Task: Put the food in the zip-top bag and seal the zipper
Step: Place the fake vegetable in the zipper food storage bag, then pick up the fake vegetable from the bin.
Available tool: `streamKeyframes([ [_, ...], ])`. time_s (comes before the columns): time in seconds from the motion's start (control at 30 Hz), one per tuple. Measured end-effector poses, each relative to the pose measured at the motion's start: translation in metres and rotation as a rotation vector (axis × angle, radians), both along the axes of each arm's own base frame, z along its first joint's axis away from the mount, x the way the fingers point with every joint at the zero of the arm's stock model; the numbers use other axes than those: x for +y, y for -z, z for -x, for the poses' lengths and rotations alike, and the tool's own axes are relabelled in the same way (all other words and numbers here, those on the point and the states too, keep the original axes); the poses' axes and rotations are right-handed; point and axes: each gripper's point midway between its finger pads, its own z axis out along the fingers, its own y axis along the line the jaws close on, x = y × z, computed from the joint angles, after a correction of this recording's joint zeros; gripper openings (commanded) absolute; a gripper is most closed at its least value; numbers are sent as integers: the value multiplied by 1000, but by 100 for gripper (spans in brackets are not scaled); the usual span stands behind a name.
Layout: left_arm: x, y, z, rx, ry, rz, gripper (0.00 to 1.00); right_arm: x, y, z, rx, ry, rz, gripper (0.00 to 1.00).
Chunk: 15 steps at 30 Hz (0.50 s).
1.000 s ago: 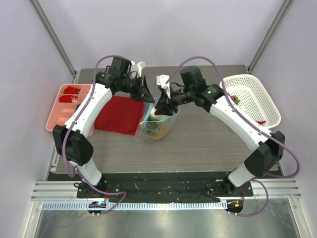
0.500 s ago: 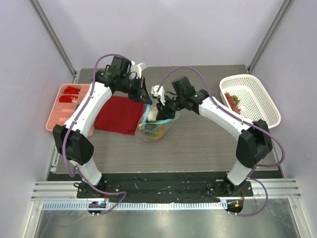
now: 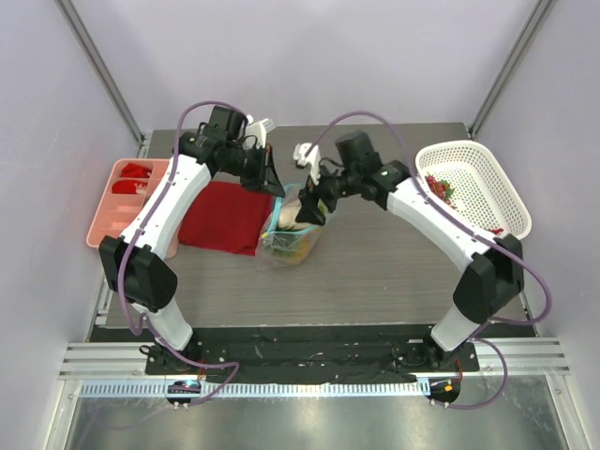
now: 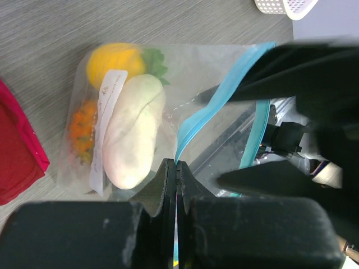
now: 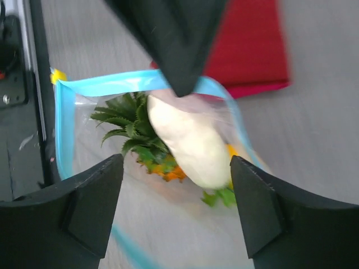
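The clear zip-top bag stands open mid-table, mouth up. My left gripper is shut on the bag's teal zipper strip and holds that edge up; the pinch shows in the left wrist view. My right gripper is open and empty just above the mouth. Inside the bag lie the cream-white radish, the pineapple with green leaves, and a yellow-orange round fruit. The radish lies against the white label. Red chili and small bits lie in the basket.
A white mesh basket stands at the right. A folded red cloth lies left of the bag, its edge beside it. A pink divided tray with red bits sits at the far left edge.
My right gripper held the radish over the bag mouth, pushed in, then let go and drew back up and right. The radish now lies in the bag. The left gripper kept its hold.
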Motion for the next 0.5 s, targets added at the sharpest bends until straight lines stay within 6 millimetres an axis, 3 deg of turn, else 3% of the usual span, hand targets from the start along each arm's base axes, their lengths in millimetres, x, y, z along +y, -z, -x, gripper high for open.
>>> streamKeyframes([
  [0.1, 0, 0, 0, -1, -1, 1, 2, -29, -55, -18, -77, 98, -80, 87],
  [0.2, 0, -1, -1, -1, -2, 3, 2, -84, -105, -44, -160, 254, -128, 88],
  [0.27, 0, -1, -1, 0, -3, 3, 2, -121, -124, -61, -189, 357, -122, 88],
  [0.37, -1, -1, -1, -2, -5, 6, 2, -194, -121, -88, -184, 554, -40, 88],
  [0.43, -1, -2, -2, -1, -9, 9, 2, -242, -98, -99, -148, 667, 54, 88],
  [0.5, -2, -3, -3, 2, -14, 16, 2, -297, -64, -103, -72, 771, 170, 88],
])
